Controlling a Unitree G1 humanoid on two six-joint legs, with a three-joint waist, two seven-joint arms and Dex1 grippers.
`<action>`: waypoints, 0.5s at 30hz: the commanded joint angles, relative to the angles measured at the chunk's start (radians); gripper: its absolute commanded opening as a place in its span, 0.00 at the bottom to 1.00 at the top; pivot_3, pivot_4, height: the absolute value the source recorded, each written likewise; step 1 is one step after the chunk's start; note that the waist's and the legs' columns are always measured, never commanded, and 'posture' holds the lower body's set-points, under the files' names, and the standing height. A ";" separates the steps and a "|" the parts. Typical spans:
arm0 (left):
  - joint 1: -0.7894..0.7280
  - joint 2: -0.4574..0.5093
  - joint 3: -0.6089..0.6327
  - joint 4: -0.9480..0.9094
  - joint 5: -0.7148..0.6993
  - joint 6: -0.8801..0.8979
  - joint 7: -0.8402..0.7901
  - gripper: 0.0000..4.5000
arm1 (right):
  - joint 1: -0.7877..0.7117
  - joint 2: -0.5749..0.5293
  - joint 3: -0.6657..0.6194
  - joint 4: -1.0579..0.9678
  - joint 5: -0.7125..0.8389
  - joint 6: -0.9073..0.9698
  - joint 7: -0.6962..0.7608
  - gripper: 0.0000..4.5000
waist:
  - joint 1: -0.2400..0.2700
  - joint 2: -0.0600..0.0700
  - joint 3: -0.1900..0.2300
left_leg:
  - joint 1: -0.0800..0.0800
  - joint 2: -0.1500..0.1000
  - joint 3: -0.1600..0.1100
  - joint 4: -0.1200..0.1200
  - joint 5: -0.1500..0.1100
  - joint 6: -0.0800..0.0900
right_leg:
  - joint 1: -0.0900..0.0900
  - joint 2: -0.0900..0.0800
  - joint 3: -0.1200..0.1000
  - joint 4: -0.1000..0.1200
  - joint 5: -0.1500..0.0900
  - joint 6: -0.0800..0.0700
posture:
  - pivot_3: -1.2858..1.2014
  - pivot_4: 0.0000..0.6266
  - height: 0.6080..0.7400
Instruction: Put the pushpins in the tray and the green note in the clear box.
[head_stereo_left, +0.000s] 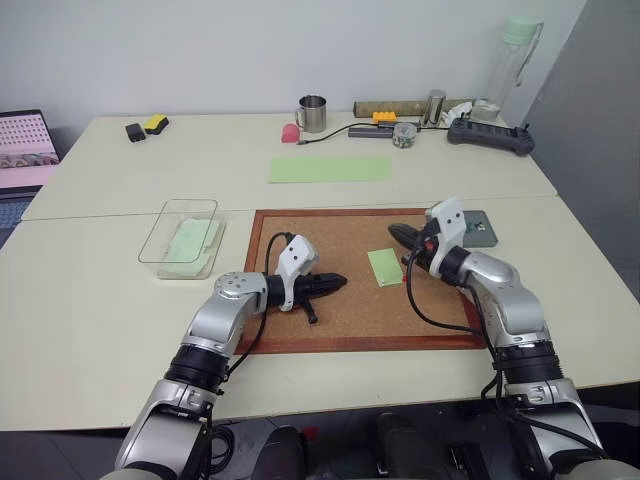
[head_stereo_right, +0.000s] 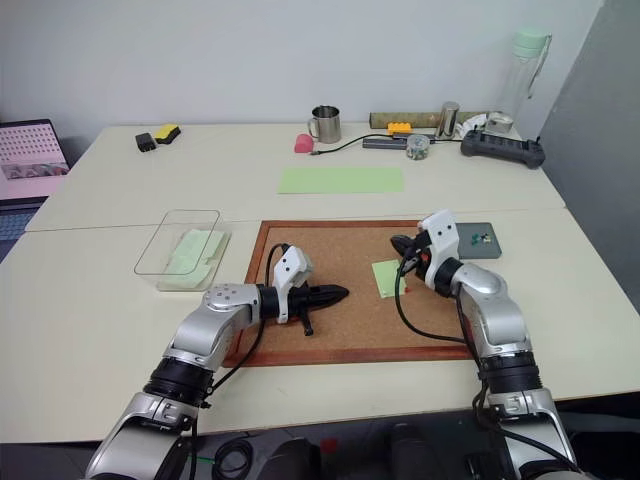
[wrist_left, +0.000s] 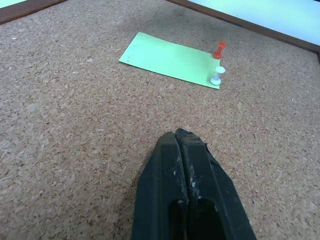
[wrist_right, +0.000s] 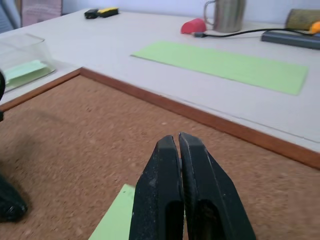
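While the green note is lying flat on the cork board, a red pushpin and a white pushpin are standing at one of its short edges, so nothing on the board is looking moved yet. Far right of the board, the tray is sitting with a few small bits in it, too small to identify. Left of the board, the clear box is already holding pale green paper. Both the left pincer and the right pincer are sitting fully closed and empty, the right one moving well above the board. Judging from this, both pins and the note are remaining to be shifted.
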 joint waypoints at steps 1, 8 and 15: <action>0.048 0.017 -0.032 0.026 0.033 0.028 0.005 0.00 | -0.017 -0.060 -0.126 0.001 0.003 0.003 -0.097 0.00 | 0.000 0.000 0.000 | 0.000 0.000 0.000 0.000 0.000 0.000 | 0.000 0.000 0.000 0.000 0.000 0.000 | 0.52 0.24 1.00; 0.027 0.015 -0.030 0.049 0.034 0.023 0.005 0.00 | -0.106 -0.177 -0.183 0.275 -0.020 -0.010 -0.133 0.00 | -0.003 0.000 0.000 | 0.001 0.000 0.001 0.000 0.000 0.000 | 0.000 0.000 0.001 0.000 0.000 0.000 | 0.52 0.24 1.00; 0.012 0.013 -0.026 0.062 0.034 0.018 0.004 0.00 | -0.234 -0.192 -0.163 0.540 -0.039 -0.085 -0.095 0.23 | -0.008 0.001 0.000 | 0.000 0.000 0.002 0.000 0.000 0.000 | 0.000 0.000 0.001 0.000 0.000 0.000 | 0.52 0.24 1.00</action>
